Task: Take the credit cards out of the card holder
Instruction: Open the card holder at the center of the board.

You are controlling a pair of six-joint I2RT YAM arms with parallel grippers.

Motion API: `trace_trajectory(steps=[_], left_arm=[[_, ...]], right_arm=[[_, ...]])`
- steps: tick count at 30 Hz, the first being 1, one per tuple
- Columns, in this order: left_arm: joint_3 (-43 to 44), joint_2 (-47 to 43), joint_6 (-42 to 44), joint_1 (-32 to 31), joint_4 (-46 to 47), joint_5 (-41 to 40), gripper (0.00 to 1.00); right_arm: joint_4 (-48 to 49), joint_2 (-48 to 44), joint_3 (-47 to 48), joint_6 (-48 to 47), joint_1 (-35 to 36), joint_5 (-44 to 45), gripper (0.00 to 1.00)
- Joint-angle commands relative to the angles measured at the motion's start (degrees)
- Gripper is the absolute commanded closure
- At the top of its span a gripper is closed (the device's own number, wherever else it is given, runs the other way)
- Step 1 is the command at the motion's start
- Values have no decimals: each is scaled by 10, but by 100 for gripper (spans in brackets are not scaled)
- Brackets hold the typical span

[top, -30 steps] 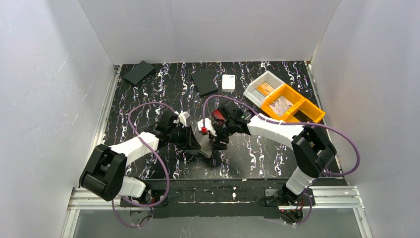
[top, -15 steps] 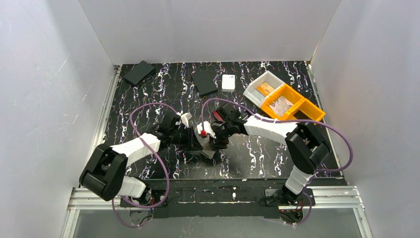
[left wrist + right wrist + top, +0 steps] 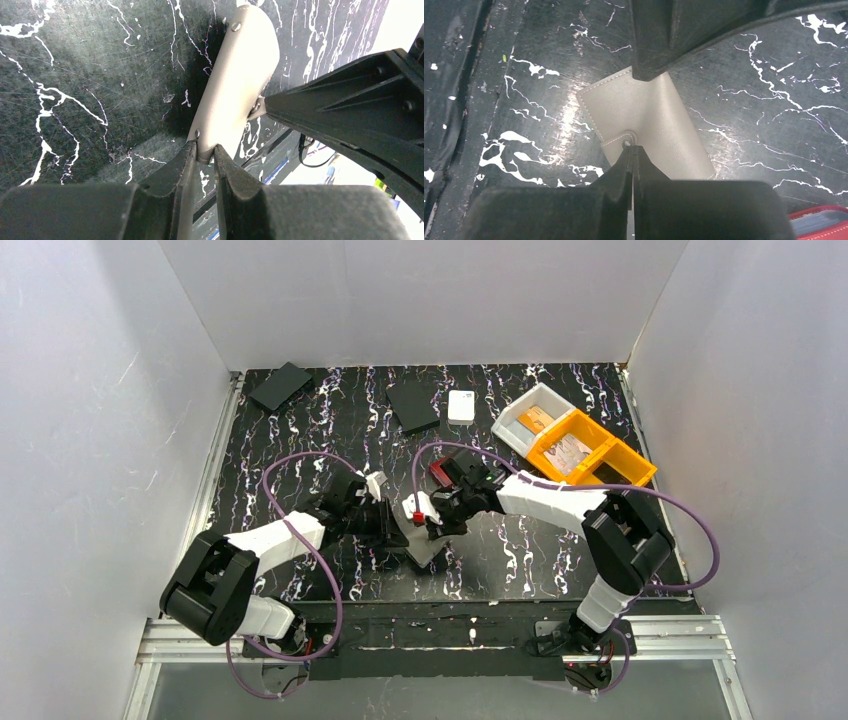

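Bench [image 3: 520,550]: grey card holder [image 3: 428,550] front-centre, between the arms. Left hand [image 3: 205,162] nearly closed, pinching the holder's edge. Right hand [image 3: 632,159] fully closed, nipping the closure tab [image 3: 616,140] (right at its snap).

The small grey stitched folding card holder [image 3: 427,547] sits folded and slightly bowed on the black marbled table [image 3: 520,550], midway along and toward its near edge, its snap closure tab [image 3: 616,138] across one face.
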Motion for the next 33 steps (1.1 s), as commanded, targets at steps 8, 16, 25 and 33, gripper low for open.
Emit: trace_trajectory(steps=[8,16,25,33], left_arm=[[-13,-6,-20,1,15,-60,100],[-19,-6,-27,1,27,-61,100],[-11,3,-11,-4,35,-22,100],[-24,-4,-23,-9,52,-20,100]], right_arm=[[-58,-68,-40,-20,5,-52,99],[6,-85,-67,53,-10,-58,94],[-45,8,28,39,-13,-69,44],[-61,49,55,44,6,-49,46]])
